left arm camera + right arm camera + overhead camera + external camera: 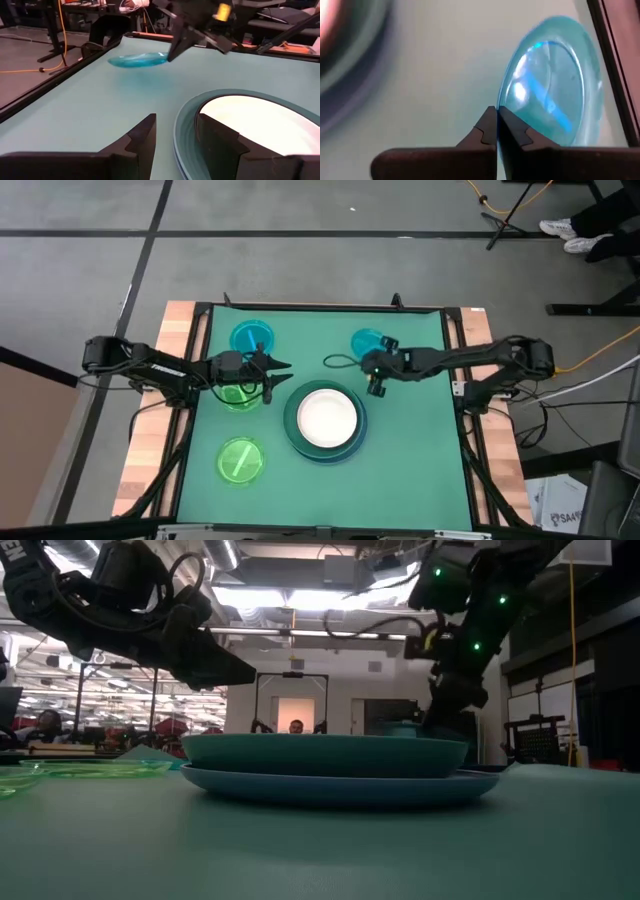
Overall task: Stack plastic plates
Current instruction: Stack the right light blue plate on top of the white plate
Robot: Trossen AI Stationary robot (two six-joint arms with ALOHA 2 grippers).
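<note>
A stack of plates [325, 420] sits mid-table, a white plate [260, 120] on top of dark green and blue ones; no black plate shows. One translucent cyan plate [251, 337] lies far left, and another cyan plate [366, 341] is at my right gripper [497, 114], which is shut on it. One lime plate [238, 393] lies under my left arm, and another lime plate [240, 460] lies near the front. My left gripper [175, 127] is open and empty, hovering just left of the stack. My right gripper pinches the cyan plate's rim [501, 107] between its two fingertips, on the side of the plate toward the stack. Its fingers [176, 47] slant down onto the rim from above. The plate [137, 60] sits tilted in the hold, its held edge raised.
A dark cable loop [338, 362] hangs from the right gripper. Raised black frame rails [200, 340] and wooden strips border the green mat. Open mat lies along the near edge and to the right of the stack.
</note>
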